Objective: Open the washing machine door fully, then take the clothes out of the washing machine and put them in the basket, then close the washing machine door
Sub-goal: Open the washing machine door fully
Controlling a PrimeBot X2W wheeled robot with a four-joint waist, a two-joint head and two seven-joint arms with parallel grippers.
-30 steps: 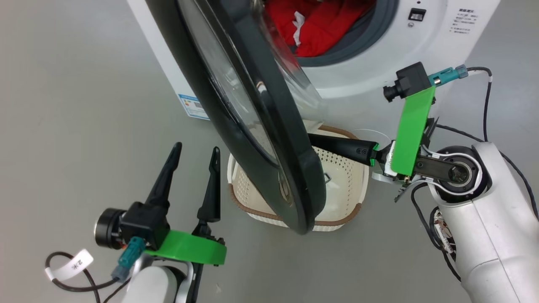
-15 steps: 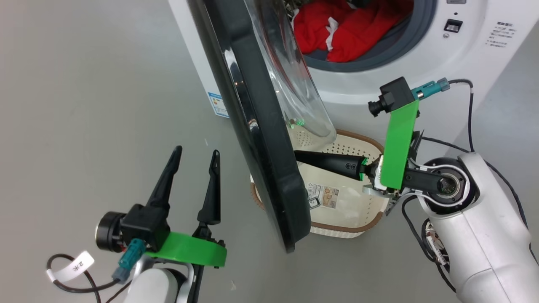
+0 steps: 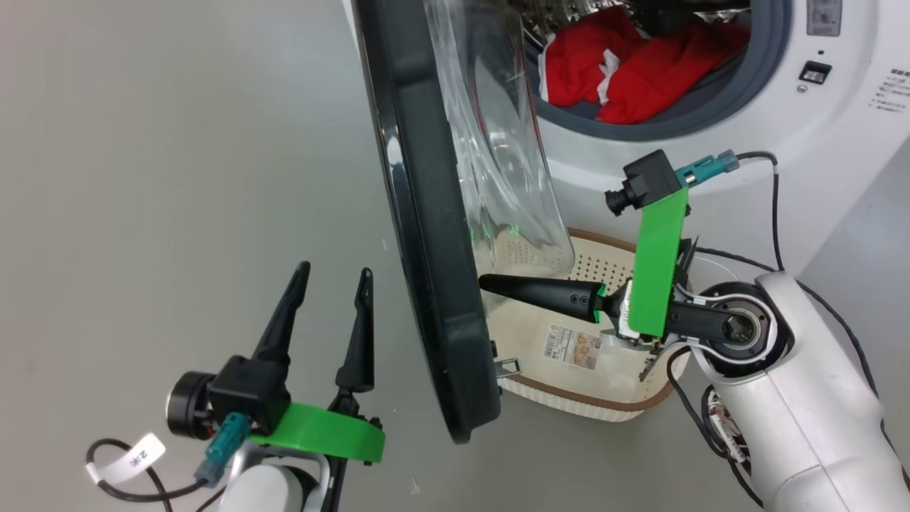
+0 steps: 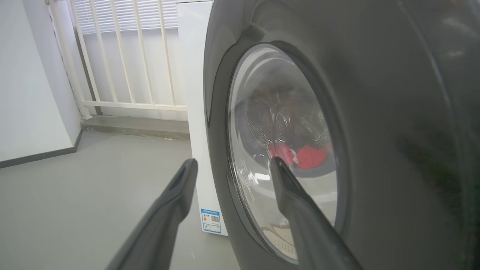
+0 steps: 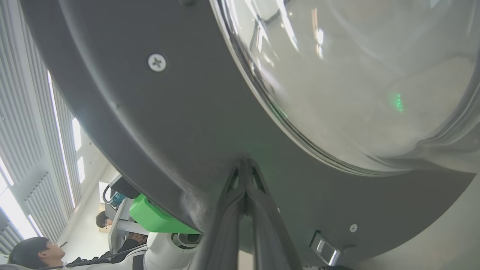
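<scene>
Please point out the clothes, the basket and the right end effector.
clothes (image 3: 657, 78): head view, on the red fabric.
basket (image 3: 583, 398): head view, on the brown front rim.
right end effector (image 3: 489, 284): head view, at the shut fingertips.

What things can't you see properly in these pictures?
Head view: the top edge cuts off the drum holding the clothes.
Head view: the basket is partly hidden behind the washing machine door and the right claw.
Head view: the paper label is too small to read.
Left wrist view: the door glass blurs the clothes.
</scene>
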